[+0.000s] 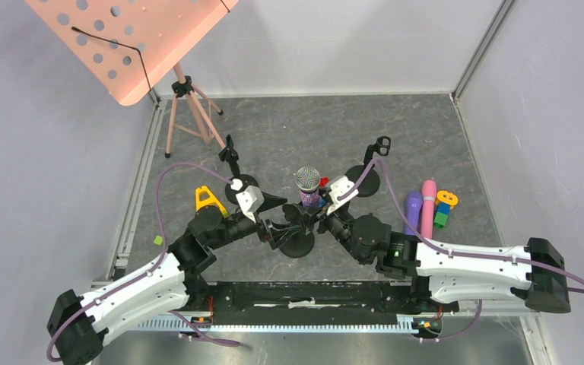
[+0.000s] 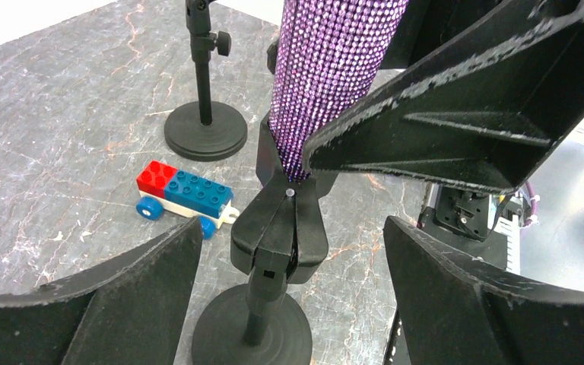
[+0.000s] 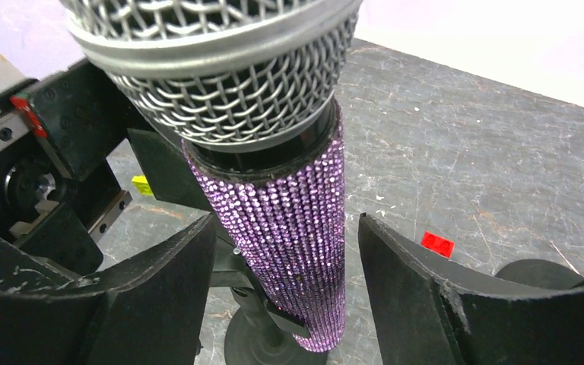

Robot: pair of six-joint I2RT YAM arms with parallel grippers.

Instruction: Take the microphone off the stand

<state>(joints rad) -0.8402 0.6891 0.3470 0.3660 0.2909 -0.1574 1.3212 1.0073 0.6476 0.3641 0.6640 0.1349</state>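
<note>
The microphone [image 1: 308, 182] has a purple glitter body [image 3: 289, 220] and a silver mesh head, and it stands upright in the black clip [image 2: 280, 228] of the stand [image 1: 298, 242] at mid table. My left gripper [image 2: 293, 289] is open, and its fingers straddle the clip and stem below the microphone with wide gaps on both sides. My right gripper [image 3: 285, 289] is open around the lower glitter body. One of its fingers [image 3: 160, 281] is close to the body and the other stands apart from it. In the left wrist view a right finger [image 2: 464, 114] crosses in front of the microphone [image 2: 327, 76].
Two more black stands [image 1: 236, 182] [image 1: 365, 179] stand behind. A purple microphone [image 1: 413, 211] and a pink microphone [image 1: 428, 205] lie at the right. A toy block car [image 2: 182, 194] is just behind the microphone in the stand, and an orange piece [image 1: 209, 199] and a pink music stand [image 1: 133, 38] are at the left.
</note>
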